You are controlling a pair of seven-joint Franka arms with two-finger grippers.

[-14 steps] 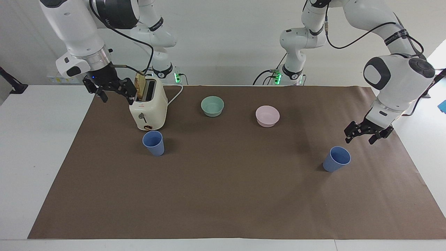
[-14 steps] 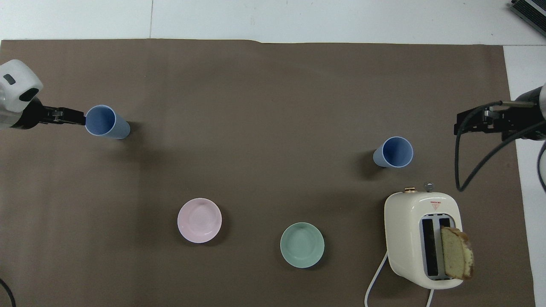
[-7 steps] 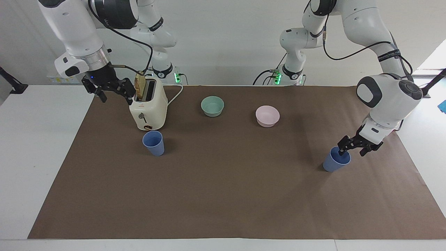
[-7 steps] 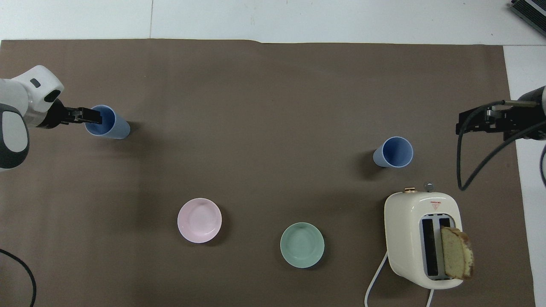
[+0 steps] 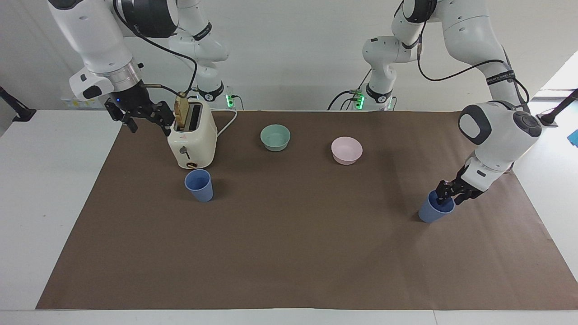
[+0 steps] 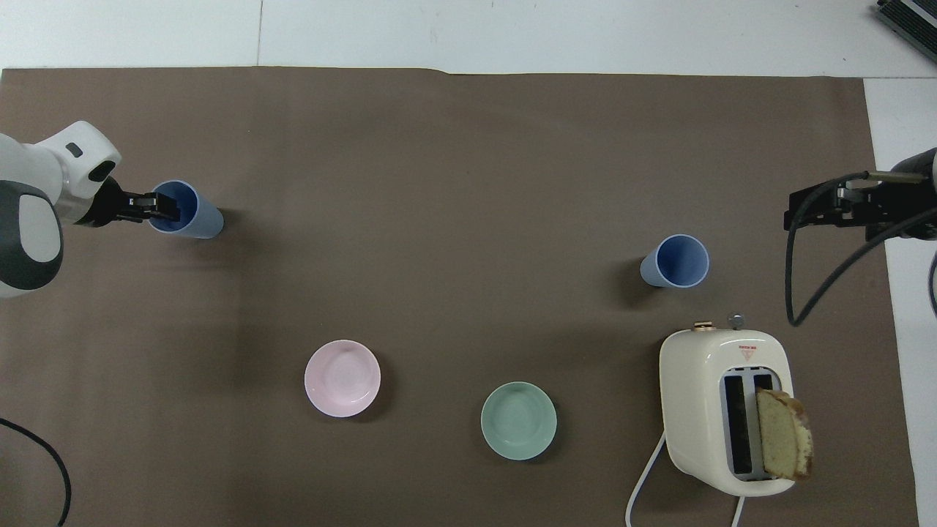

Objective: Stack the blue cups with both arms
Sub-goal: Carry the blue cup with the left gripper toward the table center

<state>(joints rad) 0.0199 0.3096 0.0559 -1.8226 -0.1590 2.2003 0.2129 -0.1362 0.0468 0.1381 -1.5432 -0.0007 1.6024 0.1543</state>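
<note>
Brown-papered desk (image 5: 289, 253): left tool (image 5: 448, 195) was closing on the rim of a blue cup (image 5: 434, 208) for lifting, well apart from the toaster (image 5: 192, 137), where the right tool (image 5: 143, 118), fingers spread, waited.

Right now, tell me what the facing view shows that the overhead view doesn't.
Only the facing view shows both arms' bases and the toaster's lever side. Only the overhead view looks straight into the toaster's slots. Both show the left gripper at the rim of one blue cup, the other blue cup beside the toaster, and the right gripper up in the air.
</note>
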